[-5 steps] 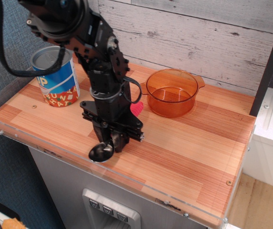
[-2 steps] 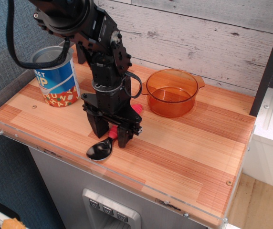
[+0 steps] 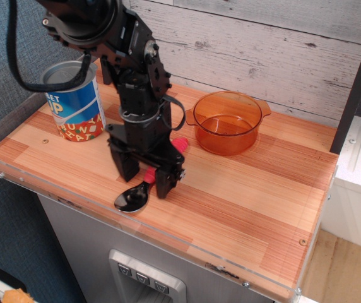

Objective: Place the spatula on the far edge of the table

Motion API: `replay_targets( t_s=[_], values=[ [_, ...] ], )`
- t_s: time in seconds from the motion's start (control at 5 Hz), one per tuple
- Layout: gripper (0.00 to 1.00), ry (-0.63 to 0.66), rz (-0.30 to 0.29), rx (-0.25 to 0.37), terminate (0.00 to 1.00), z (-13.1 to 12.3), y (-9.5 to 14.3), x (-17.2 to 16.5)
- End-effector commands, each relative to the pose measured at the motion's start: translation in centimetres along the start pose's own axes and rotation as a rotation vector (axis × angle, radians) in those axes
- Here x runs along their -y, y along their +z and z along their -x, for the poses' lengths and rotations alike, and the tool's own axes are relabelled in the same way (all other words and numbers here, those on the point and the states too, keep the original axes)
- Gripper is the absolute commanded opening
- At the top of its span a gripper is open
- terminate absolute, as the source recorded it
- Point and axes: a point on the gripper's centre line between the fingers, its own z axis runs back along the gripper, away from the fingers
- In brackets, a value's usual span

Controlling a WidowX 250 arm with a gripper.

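The spatula lies on the table (image 3: 243,196) near its front edge. Its shiny black head (image 3: 131,198) points toward the front left. Its pink-red handle (image 3: 179,146) runs back to the right, mostly hidden behind the arm. My gripper (image 3: 146,178) is open, its two black fingers standing on either side of the handle just behind the head. The fingers (image 3: 165,182) are not closed on the handle.
A blue can (image 3: 74,104) stands at the back left. An orange see-through pot (image 3: 226,122) stands at the back middle. A white plank wall rises behind the table. A clear acrylic rim (image 3: 73,203) runs along the front and left edges.
My gripper has opened and let go of the spatula, which now rests on the table. The arm has barely moved and the fingers have spread apart.
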Motion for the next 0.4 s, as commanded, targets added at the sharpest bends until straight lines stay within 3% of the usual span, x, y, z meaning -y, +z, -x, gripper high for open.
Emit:
replay_targets(
  t_s=[0.0, 0.2],
  values=[
    [1.0, 0.06, -0.034, 0.061, 0.0, -1.1, 5.8, 0.2],
    [1.0, 0.089, -0.066, 0.08, 1.0, -1.1, 7.9, 0.1]
  ],
)
